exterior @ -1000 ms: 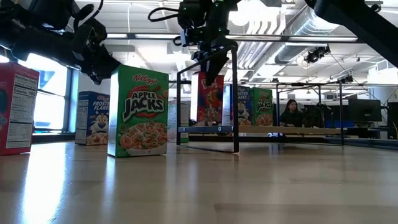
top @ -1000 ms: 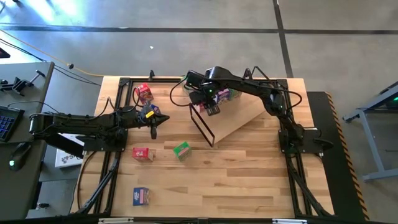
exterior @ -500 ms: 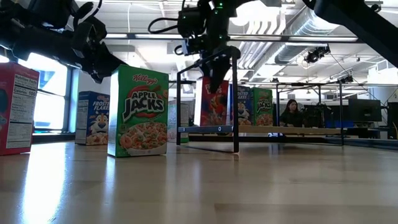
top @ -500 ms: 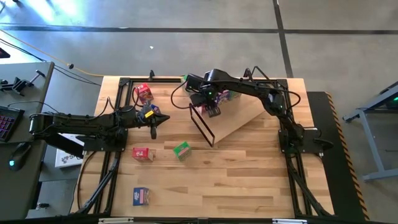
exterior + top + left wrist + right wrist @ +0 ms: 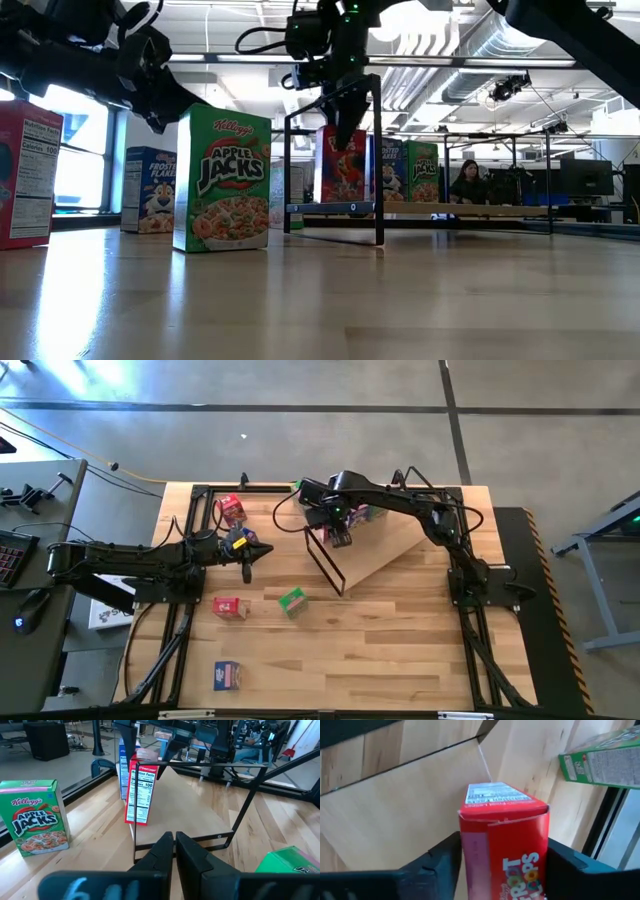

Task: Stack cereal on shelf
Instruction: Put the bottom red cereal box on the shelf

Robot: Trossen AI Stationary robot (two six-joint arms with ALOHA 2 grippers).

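Wooden table fills the middle of the high view, and boxes are scattered over its left half. A red box stands at upper left, another red box lies left of centre, with a green box just beside it. A blue box sits alone at lower left. The slanted shelf rests on the table at upper centre, with boxes on it.

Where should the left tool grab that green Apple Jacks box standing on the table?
Probably across the narrow sides of the green Apple Jacks box, near its top, coming from above. It stands upright with open table around it. The left tool, shut, would need to open first.
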